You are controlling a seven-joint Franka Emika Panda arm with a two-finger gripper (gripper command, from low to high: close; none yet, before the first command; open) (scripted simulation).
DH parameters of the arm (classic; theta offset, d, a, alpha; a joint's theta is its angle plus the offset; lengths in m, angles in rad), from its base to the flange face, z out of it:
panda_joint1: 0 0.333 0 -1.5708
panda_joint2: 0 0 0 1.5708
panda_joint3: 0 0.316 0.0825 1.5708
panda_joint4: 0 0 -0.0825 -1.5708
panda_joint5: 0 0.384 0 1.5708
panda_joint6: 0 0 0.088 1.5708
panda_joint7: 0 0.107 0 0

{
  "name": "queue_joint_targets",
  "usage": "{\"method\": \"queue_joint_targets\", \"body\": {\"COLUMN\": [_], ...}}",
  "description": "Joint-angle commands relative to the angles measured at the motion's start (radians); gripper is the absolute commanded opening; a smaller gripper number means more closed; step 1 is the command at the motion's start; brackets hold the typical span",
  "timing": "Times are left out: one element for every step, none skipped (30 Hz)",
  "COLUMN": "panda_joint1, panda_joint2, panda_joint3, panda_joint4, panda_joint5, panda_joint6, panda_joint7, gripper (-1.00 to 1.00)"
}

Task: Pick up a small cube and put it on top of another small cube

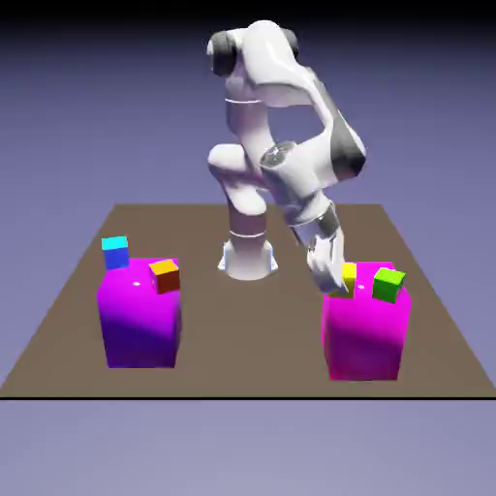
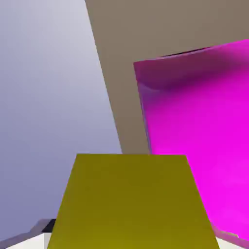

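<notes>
Plain blue-violet backdrop stands behind the matte brown table [image 1: 232, 334]. The gripper [image 1: 339, 281] is closed on the smooth yellow cube [image 1: 348, 280], at the top of the glossy magenta block [image 1: 366, 334] with rounded shoulders. The green cube [image 1: 388, 285] is on this same block, on the exterior view's right. I see no container.

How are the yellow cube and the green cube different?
The yellow cube is yellow, while the green cube is green. The end effector grips the yellow cube; nothing grips the green cube. Both are small and plain, and both are at the same magenta block.
</notes>
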Motion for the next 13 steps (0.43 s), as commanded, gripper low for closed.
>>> {"method": "queue_joint_targets", "body": {"panda_joint1": [0.013,0.033,0.057,0.057,0.069,0.080,0.092,0.104,0.116,0.116,0.116,0.116,0.104], "panda_joint2": [-0.036,-0.073,-0.093,-0.093,-0.060,-0.027,0.005,0.038,0.070,0.072,0.072,0.072,0.039], "panda_joint3": [-0.001,-0.001,0.010,0.010,0.017,0.024,0.031,0.038,0.045,0.046,0.046,0.046,0.038], "panda_joint4": [0.014,0.028,0.012,0.012,0.000,-0.011,-0.022,-0.033,-0.045,-0.045,-0.045,-0.045,-0.034], "panda_joint5": [0.016,0.031,0.010,0.010,-0.004,-0.018,-0.031,-0.045,-0.059,-0.059,-0.059,-0.059,-0.046], "panda_joint6": [-0.041,-0.080,-0.054,-0.054,-0.010,0.033,0.077,0.120,0.164,0.165,0.165,0.165,0.122], "panda_joint7": [0.007,0.014,0.025,0.025,0.032,0.038,0.045,0.052,0.058,0.058,0.058,0.058,0.052], "gripper": [-1.00,-1.00,-1.00,-1.00,-1.00,-1.00,-1.00,-1.00,-1.00,-1.00,1.00,1.00,1.00]}}
